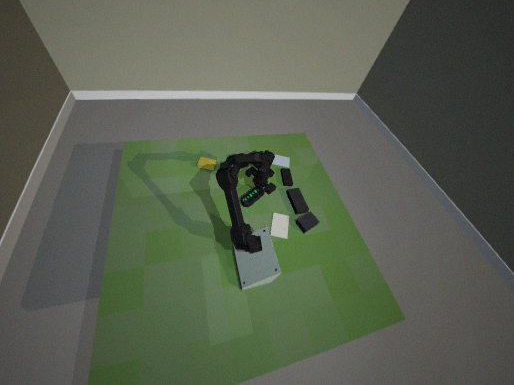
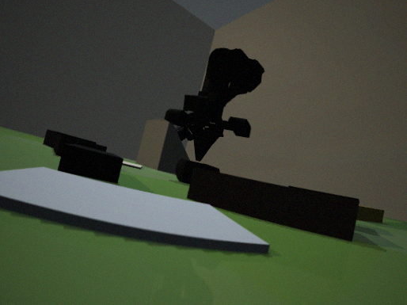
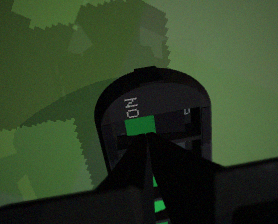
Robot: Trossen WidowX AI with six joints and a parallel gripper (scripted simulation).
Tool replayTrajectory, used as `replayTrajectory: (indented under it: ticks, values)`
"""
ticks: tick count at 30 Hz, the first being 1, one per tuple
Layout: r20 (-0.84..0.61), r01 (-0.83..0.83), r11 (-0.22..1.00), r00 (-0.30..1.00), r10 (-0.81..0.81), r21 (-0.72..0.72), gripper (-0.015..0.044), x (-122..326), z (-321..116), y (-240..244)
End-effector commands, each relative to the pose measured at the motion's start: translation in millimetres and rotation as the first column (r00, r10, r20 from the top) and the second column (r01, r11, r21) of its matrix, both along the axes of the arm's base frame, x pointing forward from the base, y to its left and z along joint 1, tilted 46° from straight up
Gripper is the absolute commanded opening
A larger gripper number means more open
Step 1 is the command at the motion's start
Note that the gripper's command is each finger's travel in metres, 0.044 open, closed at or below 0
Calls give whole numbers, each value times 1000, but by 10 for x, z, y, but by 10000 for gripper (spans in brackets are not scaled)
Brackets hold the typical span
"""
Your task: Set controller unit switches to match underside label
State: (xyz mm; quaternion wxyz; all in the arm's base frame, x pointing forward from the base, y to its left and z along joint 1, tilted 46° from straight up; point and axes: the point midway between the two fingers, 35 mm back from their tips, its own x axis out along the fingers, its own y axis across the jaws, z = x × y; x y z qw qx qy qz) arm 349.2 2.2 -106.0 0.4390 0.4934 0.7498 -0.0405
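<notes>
1. The unit (image 1: 255, 197) (image 2: 184, 171) (image 3: 165, 96) lies on the green mat (image 1: 170, 273) (image 2: 119, 272) (image 3: 245, 65), switches up. From above, its long axis runs slantwise, one rounded end toward 2 o'clock, the other toward 8.
2. In the wrist view that axis runs nearly 12 to 6, its 12 o'clock end leaning slightly toward 11. The rounded end with "ON" (image 3: 131, 107) points to 12; the lettering is on the left half, and green switch ends show.
3. The pincer (image 1: 261, 185) (image 2: 199, 159) (image 3: 146, 141) is clenched with nothing in it. Its tips point down over the unit, beside the green end (image 3: 140, 125) nearest "ON" in the wrist view; whether they touch, I cannot tell.
4. Around the unit from above: the pale card (image 1: 281, 161) (image 2: 131, 212) at 1 o'clock, the small black block (image 1: 286, 177) (image 2: 90, 162) at 2, the white card (image 1: 280, 225) (image 2: 132, 165) between 4 and 5, the arm's base block (image 1: 260, 265) (image 2: 152, 142) at 6, and the yellow block (image 1: 206, 163) (image 2: 370, 214) at 10.
5. In the exterior view, a long dark block (image 2: 273, 204) partly hides the unit, extending toward 4 o'clock from it.
</notes>
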Motion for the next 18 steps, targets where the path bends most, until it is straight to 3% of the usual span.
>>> replayTrajectory:
  ticks: [1, 7, 18]
  values:
    - [24, 11, 1000, 1000, -11, -10, 0, 72, 205, -228]
    - [29, 17, 1000, 999, -17, -3, 0, 35, 193, -228]
    - [106, 118, 987, 986, -130, 110, 0, -668, 89, -127]
